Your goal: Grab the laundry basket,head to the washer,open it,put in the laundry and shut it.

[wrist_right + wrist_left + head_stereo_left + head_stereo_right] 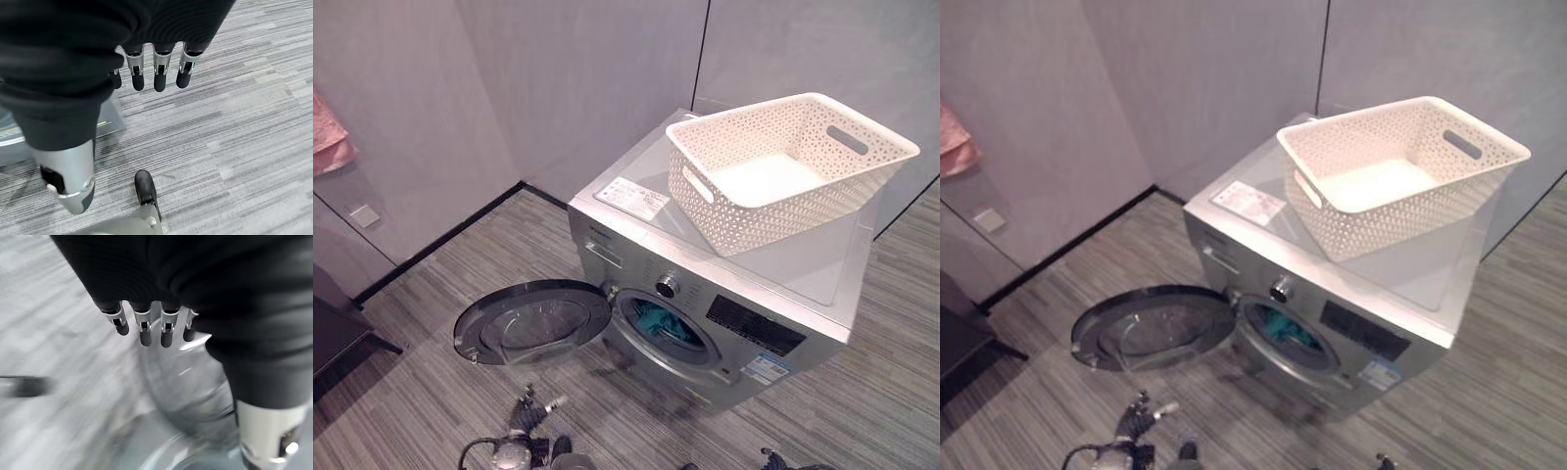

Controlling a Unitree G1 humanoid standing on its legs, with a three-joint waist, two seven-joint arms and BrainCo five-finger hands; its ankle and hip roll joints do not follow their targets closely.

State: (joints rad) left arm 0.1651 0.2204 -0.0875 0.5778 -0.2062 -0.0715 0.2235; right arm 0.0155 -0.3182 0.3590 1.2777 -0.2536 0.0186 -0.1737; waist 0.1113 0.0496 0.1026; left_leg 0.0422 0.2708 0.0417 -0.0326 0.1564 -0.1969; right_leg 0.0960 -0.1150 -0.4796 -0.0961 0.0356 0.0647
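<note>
One washer, one open door, one white basket, one pink cloth, two hands

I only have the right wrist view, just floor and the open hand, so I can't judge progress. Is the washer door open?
Observer: Yes. In the eye views the round door is swung wide open toward the robot's left of the washer.
Operator: Where is the basket?
Observer: The white basket sits on top of the washer, and it looks empty.
Operator: And the laundry?
Observer: Teal cloth shows inside the drum opening.
</note>
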